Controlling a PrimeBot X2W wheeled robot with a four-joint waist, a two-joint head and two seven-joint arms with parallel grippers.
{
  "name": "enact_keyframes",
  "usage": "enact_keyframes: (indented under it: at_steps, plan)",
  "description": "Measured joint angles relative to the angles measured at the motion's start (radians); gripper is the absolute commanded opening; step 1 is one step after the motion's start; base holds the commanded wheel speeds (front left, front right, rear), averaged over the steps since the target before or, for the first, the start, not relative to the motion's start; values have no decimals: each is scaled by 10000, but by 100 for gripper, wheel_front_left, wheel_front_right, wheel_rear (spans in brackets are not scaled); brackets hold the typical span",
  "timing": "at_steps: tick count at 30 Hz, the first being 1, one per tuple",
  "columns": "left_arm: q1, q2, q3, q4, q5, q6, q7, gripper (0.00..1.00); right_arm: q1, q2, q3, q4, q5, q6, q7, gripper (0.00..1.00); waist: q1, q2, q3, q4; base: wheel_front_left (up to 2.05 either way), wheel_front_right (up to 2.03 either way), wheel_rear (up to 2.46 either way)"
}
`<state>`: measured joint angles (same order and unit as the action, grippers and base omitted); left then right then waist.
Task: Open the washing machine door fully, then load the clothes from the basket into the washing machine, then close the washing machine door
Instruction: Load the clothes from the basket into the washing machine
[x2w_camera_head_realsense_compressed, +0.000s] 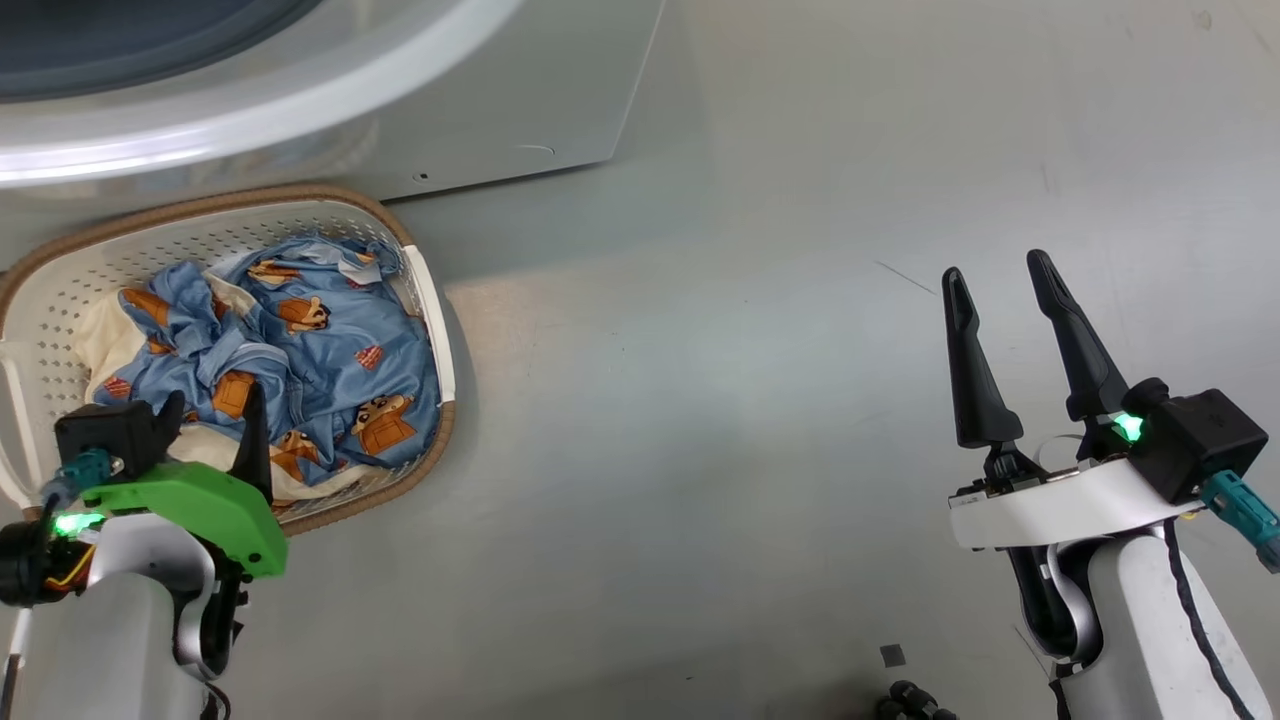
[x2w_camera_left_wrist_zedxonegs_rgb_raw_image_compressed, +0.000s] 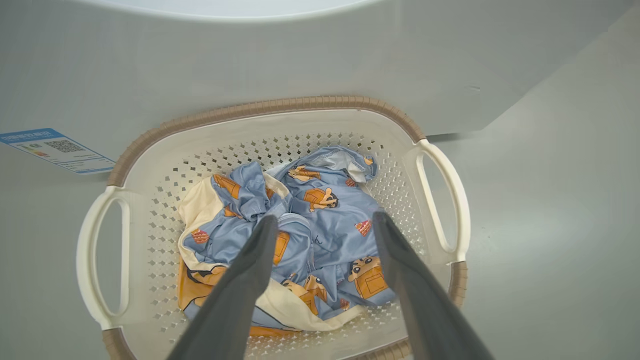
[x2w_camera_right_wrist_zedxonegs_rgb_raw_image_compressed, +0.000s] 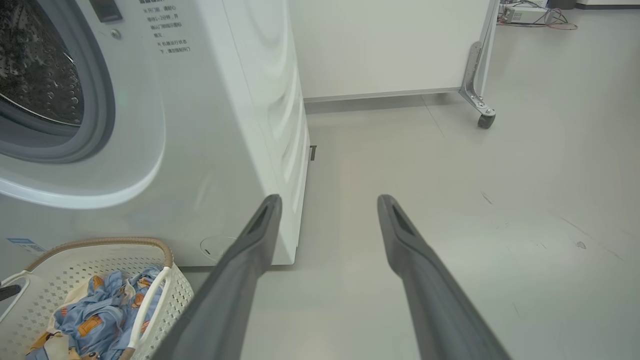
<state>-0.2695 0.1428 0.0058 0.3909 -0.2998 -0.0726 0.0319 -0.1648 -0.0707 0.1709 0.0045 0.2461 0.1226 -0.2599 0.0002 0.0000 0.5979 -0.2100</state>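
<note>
The basket (x2w_camera_head_realsense_compressed: 60, 290) stands on the floor (x2w_camera_head_realsense_compressed: 750, 400) just before the washing machine (x2w_camera_head_realsense_compressed: 520, 100), with the clothes (x2w_camera_head_realsense_compressed: 320, 350) heaped inside it. The left gripper (x2w_camera_left_wrist_zedxonegs_rgb_raw_image_compressed: 322, 220) hangs over the basket's near side; the right gripper (x2w_camera_head_realsense_compressed: 995, 268) is well apart to the right, over the floor.

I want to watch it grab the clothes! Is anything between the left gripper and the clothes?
Nothing visible is. The left gripper hangs open over the basket, pointing straight at the clothes, which lie uncovered inside.
</note>
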Motion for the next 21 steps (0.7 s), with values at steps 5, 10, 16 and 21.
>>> enact_keyframes:
  at_steps: [5,10,16,21]
  plan:
    - [-468,84,286,564,-201,46,462,100,-264,2,121,6,0,0,0,100,0,0,443,-121,0,0,0]
    - [-936,401,464,972,-276,163,842,100,-494,4,303,8,0,0,0,100,-1,0,891,-235,0,0,0]
    - [-1609,493,608,1392,-470,201,1319,100,-771,-15,343,0,0,0,0,100,0,0,1472,-372,0,0,0]
    - [-2183,662,663,1563,-531,201,1524,100,-1025,-50,430,-46,0,0,0,100,-1,0,1983,-467,0,0,0]
